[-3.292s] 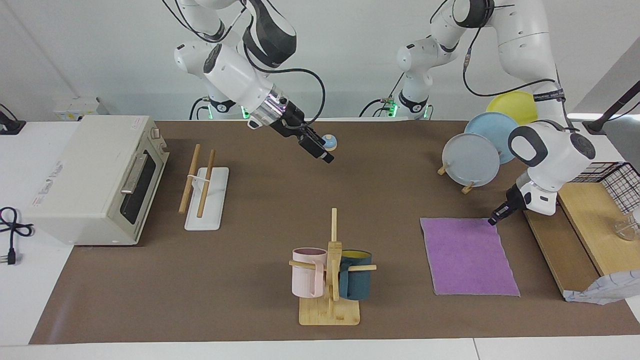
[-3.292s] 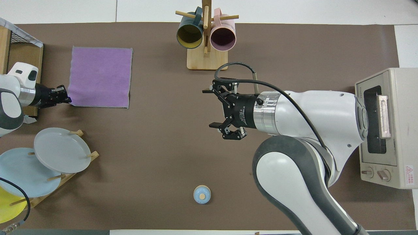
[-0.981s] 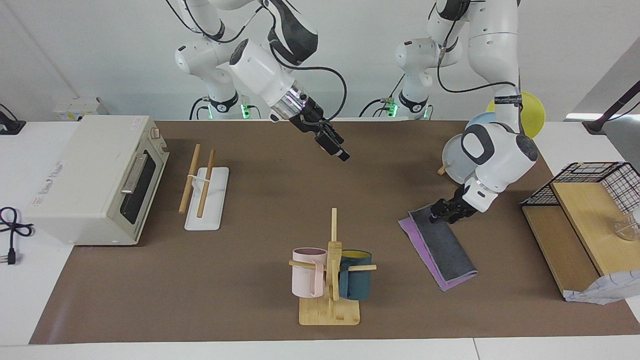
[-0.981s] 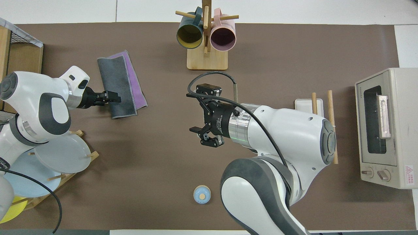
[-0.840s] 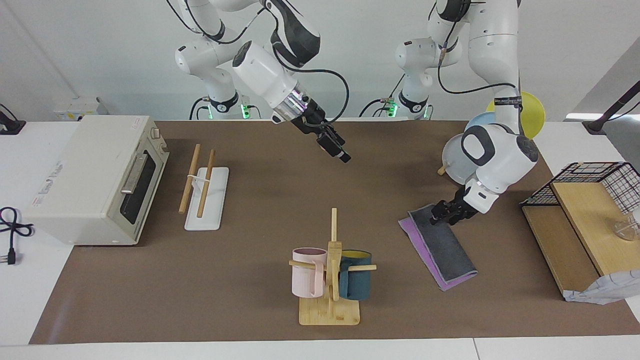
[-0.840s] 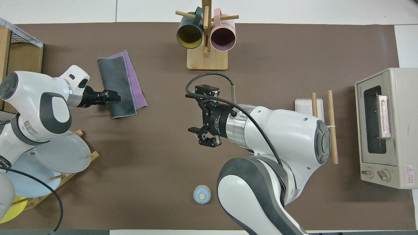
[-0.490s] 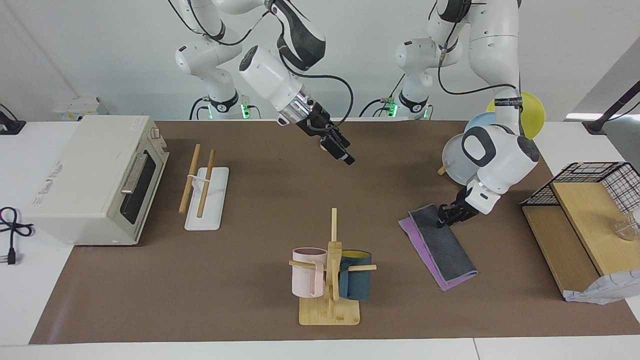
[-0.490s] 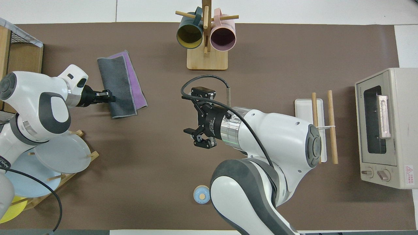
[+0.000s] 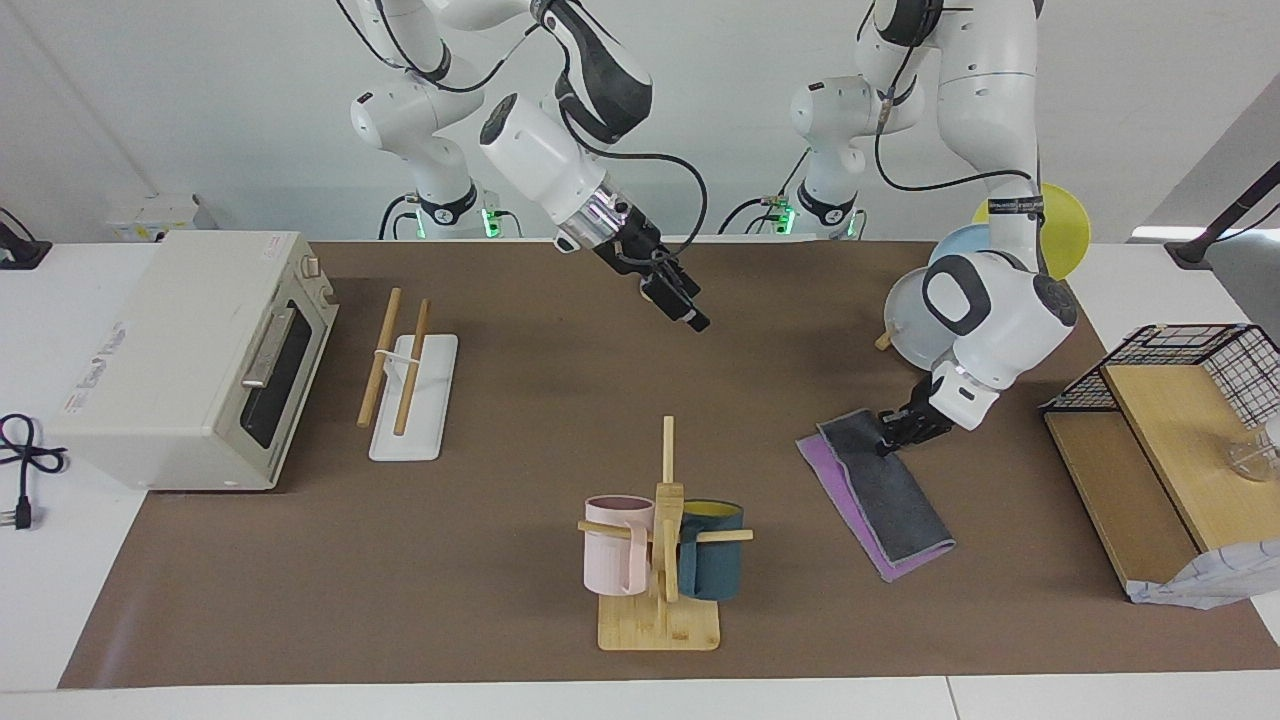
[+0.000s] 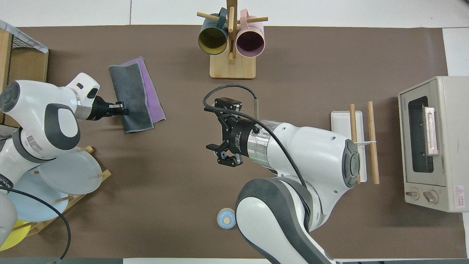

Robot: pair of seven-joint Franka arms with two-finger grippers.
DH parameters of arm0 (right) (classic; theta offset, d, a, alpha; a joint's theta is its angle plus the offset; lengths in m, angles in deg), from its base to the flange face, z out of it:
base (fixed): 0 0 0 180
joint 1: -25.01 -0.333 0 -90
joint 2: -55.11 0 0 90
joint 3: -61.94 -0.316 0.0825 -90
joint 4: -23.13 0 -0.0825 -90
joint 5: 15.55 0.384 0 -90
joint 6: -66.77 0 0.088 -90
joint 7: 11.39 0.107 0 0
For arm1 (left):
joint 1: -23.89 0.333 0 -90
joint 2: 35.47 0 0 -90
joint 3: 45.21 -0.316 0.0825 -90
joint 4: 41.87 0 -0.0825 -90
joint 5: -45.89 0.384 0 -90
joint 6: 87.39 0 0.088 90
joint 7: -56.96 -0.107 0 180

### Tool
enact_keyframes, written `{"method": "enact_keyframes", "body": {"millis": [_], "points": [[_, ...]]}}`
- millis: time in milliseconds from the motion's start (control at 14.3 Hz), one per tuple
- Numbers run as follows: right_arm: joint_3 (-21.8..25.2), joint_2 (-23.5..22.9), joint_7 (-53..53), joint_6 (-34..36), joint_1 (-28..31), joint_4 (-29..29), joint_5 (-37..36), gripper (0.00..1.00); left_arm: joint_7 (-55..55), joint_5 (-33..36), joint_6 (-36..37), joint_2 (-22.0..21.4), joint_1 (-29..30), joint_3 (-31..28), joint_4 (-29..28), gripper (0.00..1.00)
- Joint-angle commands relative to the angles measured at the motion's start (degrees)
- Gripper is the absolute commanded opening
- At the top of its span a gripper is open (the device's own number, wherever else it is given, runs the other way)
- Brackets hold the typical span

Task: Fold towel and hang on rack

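Observation:
The towel lies on the brown mat folded in half, dark grey face up with a purple strip showing along one long side; it also shows in the overhead view. My left gripper is low at the folded towel's corner nearest the robots, its tips at the grey edge. My right gripper is open and empty, up in the air over the middle of the mat. The rack, two wooden rods on a white base, stands beside the oven; my right arm partly covers it in the overhead view.
A toaster oven stands at the right arm's end. A wooden mug tree holds a pink and a teal mug. A plate stand with plates, a wooden shelf with a wire basket and a patterned cloth are at the left arm's end. A small blue round object sits near the robots.
The towel lay flat, purple face up, 3.3 s ago; it is now folded, grey up. In the last second my left gripper drew back to the towel's edge and my right gripper drifted toward the towel.

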Motion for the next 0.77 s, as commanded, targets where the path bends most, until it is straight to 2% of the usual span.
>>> {"method": "enact_keyframes", "body": {"millis": [0,210,350,490,700], "points": [[-0.1,0.1,1.2,-1.5,-0.2,-0.4,1.1,1.0,13.2,1.8,9.3,-3.2,-0.1,-0.2,5.0,0.0],[-0.1,-0.1,1.4,-1.7,-0.3,-0.3,1.1,1.0,30.1,8.2,18.0,-5.6,-0.6,0.5,10.3,0.0],[-0.2,-0.1,2.5,-2.4,-0.7,0.0,1.6,1.0,37.9,8.3,22.3,-7.6,-1.7,0.5,12.5,0.0],[-0.1,-0.7,3.3,-7.6,-3.5,-0.1,5.5,1.0,44.5,8.2,24.9,-10.5,-1.7,2.1,12.8,0.0],[-0.1,-0.9,3.6,-9.4,-5.2,0.0,6.9,1.0,56.8,7.6,27.4,-14.7,-1.7,3.8,12.8,0.0]]}}
